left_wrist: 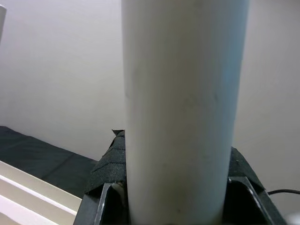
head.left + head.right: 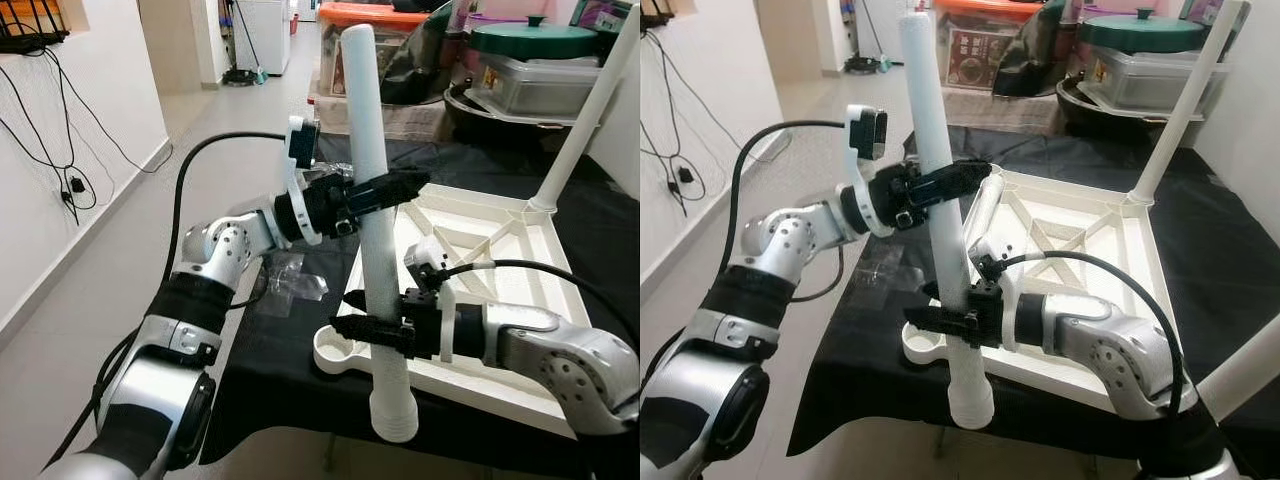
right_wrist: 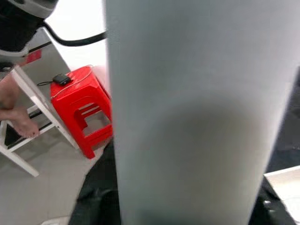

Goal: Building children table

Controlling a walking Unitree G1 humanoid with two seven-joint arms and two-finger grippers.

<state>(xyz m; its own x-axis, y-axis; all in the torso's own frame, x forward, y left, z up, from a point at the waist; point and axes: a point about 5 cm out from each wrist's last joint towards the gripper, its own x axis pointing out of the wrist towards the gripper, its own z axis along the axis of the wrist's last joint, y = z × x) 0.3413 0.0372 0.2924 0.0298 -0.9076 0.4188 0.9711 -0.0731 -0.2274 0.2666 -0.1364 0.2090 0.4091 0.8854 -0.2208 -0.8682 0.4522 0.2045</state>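
Both grippers hold 1 long white cylindrical plastic table leg [image 2: 378,210] nearly upright, just in front of the near corner of the upturned white plastic tabletop [image 2: 545,300] lying on the black cloth-covered table [image 2: 290,370]. Likely reason: 2 grips keep the leg from tilting while its flared lower end is steered to the round white corner socket [image 2: 335,350], which sits just beside and behind it.

Left gripper [image 2: 385,192]: fingers closed around the leg's upper half, forearm reaching in level from the left.

Right gripper [image 2: 378,322]: fingers clamped on the lower part, arm coming across from the right, above the tabletop.

1 leg [image 2: 585,120] already stands in the far corner.
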